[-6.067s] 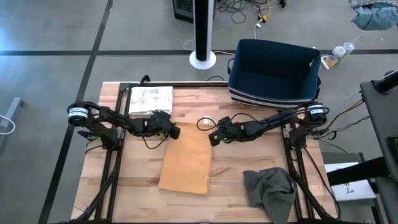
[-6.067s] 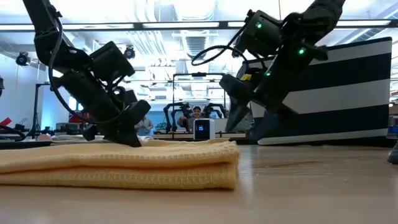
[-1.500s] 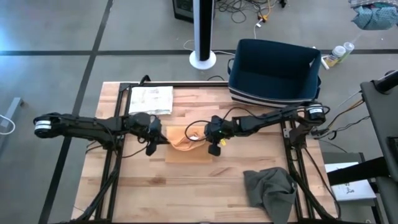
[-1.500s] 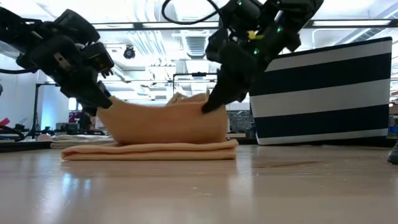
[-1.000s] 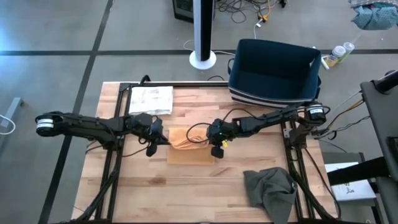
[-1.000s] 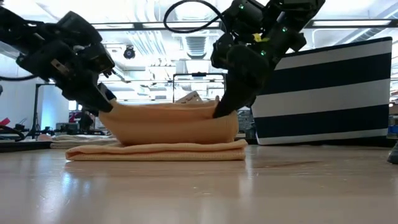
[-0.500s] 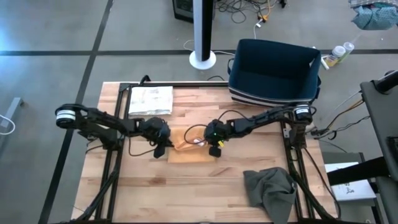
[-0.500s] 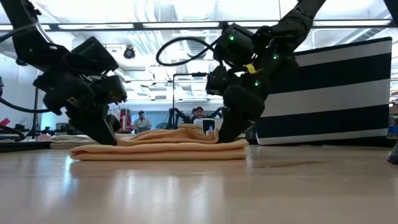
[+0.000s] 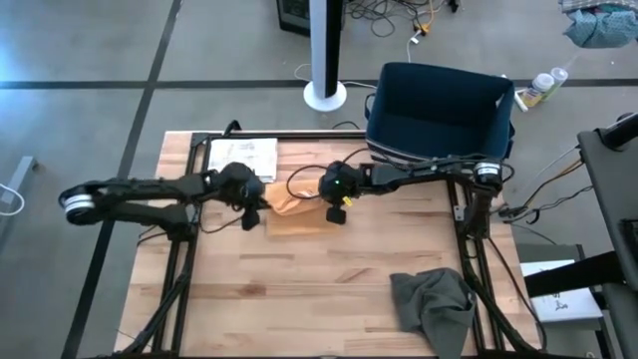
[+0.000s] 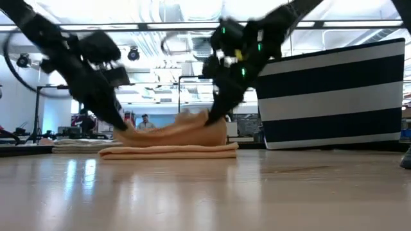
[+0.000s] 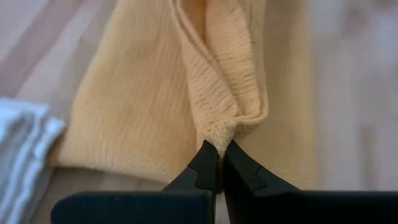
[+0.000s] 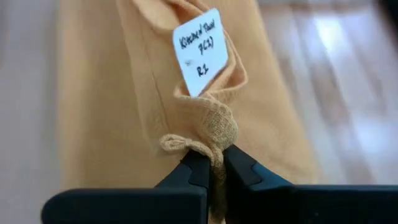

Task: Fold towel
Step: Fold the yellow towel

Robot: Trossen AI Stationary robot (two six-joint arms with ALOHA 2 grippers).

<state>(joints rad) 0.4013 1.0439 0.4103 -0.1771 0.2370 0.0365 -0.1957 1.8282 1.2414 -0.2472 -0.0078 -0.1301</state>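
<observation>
My left claw (image 9: 251, 212) and right claw (image 9: 333, 206) each pinch a towel (image 9: 293, 216) corner; carry both toward 12 o'clock level, land edges flush on desk (image 9: 299, 299).

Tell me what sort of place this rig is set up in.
Most likely a robotics lab or workshop: a bare concrete floor with cables trailing across it, a wooden table on a metal frame, and more arm rigs and a person in the bright room beyond.
</observation>
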